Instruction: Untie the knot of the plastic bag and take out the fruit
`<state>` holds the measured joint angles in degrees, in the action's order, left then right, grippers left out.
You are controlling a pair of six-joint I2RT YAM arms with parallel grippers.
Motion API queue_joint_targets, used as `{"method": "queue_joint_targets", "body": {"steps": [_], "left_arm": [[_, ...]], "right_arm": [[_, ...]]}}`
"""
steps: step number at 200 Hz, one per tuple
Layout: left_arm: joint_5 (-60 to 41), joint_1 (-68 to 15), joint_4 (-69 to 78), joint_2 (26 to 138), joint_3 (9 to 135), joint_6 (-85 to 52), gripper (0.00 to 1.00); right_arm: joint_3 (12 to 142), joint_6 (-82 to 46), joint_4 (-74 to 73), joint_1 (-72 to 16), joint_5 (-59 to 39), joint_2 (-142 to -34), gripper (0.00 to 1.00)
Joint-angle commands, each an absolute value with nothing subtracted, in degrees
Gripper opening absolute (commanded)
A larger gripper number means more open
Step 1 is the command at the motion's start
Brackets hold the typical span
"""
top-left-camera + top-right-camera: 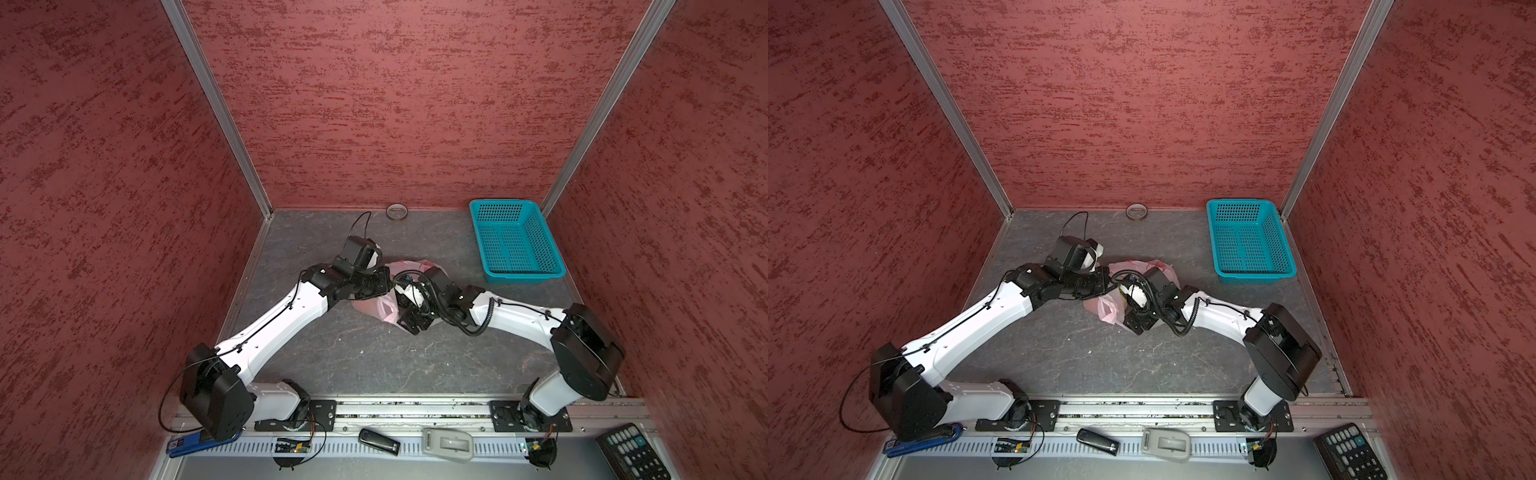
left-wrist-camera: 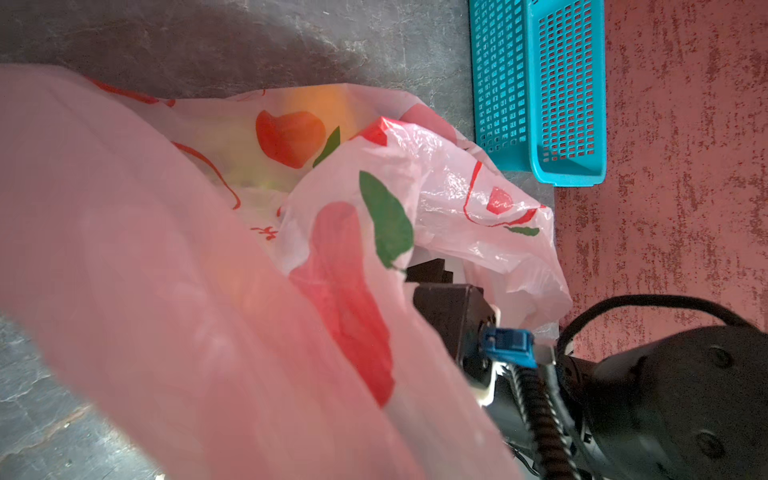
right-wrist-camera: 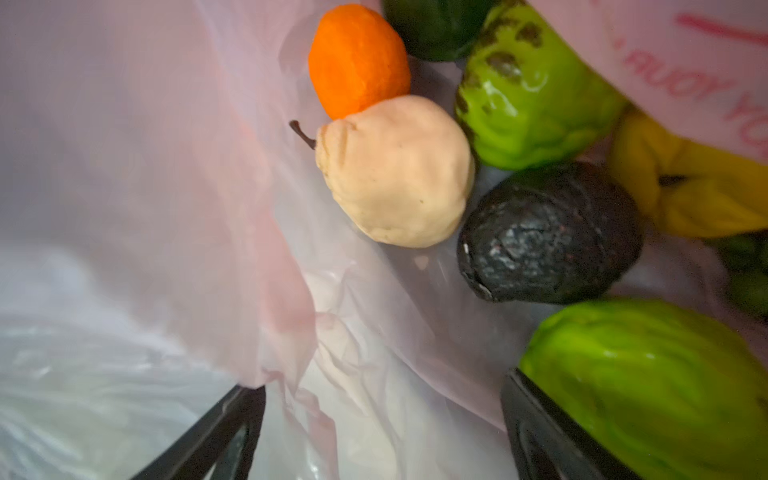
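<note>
Pink plastic bag (image 2: 457, 199), flimsy-looking; left hand (image 1: 384, 284) pinches its rim, right hand (image 3: 384, 382) gapes inside. Beige fruit (image 3: 395, 174), probably light: grip its belly. Basket (image 1: 511, 245), two o'clock.

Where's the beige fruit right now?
In the right wrist view, the beige fruit lies inside the plastic bag, between the orange fruit and the blackish fruit, ahead of the open right gripper.

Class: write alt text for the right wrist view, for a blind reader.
Inside the pale pink plastic bag, the open right gripper faces a beige pear, an orange fruit, a blackish fruit, two bright green bumpy fruits and a yellow fruit.
</note>
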<state>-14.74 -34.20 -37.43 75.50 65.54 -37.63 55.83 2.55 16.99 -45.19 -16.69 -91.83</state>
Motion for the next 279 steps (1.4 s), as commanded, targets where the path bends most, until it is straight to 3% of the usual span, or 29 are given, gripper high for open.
{"method": "queue_joint_targets", "body": {"steps": [1, 29, 62, 119, 166, 188, 203, 231, 279], "left_arm": [[-15.4, -34.6, -32.6, 73.5, 64.6, -36.1, 0.00], [-16.0, -35.7, -31.2, 71.6, 64.0, -33.4, 0.00], [-18.2, -36.9, -34.7, 71.9, 64.2, -29.7, 0.00], [-12.8, -39.5, -43.1, 69.5, 61.1, -26.9, 0.00], [-5.3, -42.0, -44.0, 69.5, 60.8, -29.0, 0.00], [-3.7, -43.2, -43.6, 71.4, 62.7, -30.0, 0.00], [-4.2, -43.4, -43.5, 72.7, 64.8, -29.9, 0.00], [-5.6, -43.3, -43.7, 74.8, 68.2, -29.3, 0.00], [-6.5, -40.7, -41.6, 77.0, 69.4, -33.3, 0.00]], "right_arm": [[56.8, 5.7, 18.7, -45.7, -22.0, -93.2, 0.90], [60.3, 4.3, 19.3, -45.6, -27.8, -98.7, 0.90], [64.2, -4.6, 13.4, -43.0, -25.7, -102.5, 0.92], [70.0, -19.5, 16.8, -33.6, -4.2, -102.7, 0.97], [66.0, -18.4, 26.1, -25.1, 12.0, -98.1, 0.98], [63.8, -16.9, 25.9, -23.3, 8.7, -95.3, 0.98], [62.4, -15.0, 24.2, -23.5, -0.9, -93.7, 0.98], [64.2, -14.5, 26.1, -27.6, -9.5, -93.4, 0.98], [63.8, -17.9, 23.5, -31.7, -10.1, -94.8, 0.98]]}}
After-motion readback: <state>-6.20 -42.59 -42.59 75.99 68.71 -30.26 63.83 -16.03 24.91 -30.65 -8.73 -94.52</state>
